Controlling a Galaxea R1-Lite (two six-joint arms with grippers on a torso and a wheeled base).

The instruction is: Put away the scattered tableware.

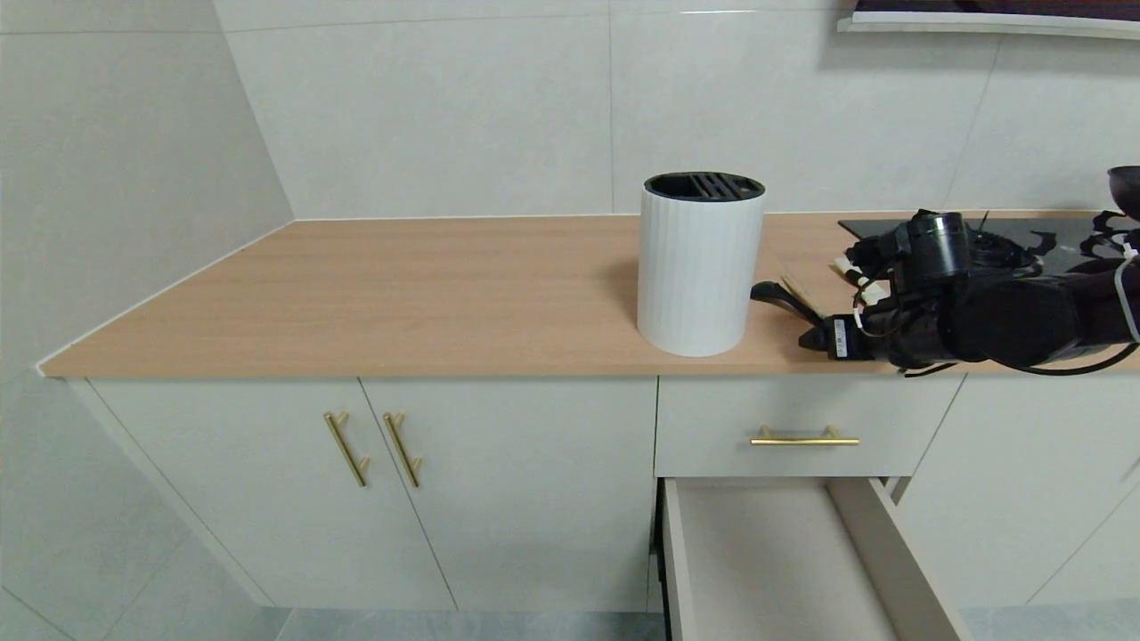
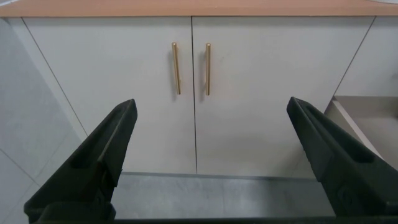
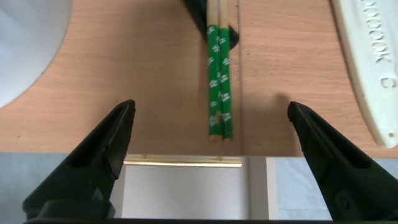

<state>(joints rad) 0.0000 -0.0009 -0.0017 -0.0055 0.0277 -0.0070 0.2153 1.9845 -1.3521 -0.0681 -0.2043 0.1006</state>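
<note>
Right wrist view places the chopsticks [image 3: 219,81] flat on the desk [image 3: 124,81], green ends near its front edge. Their long axis runs straight away from the right tool [image 3: 210,107] and sits centred between its spread fingers, so closure would fall across the pair. Head view puts them just right of the white holder [image 1: 700,263], with an open drawer [image 1: 775,552] below the desk. Left tool [image 2: 211,106], likewise spread and empty, faces the cabinet doors [image 2: 124,93] well apart; the right arm is plainly nearer.
</note>
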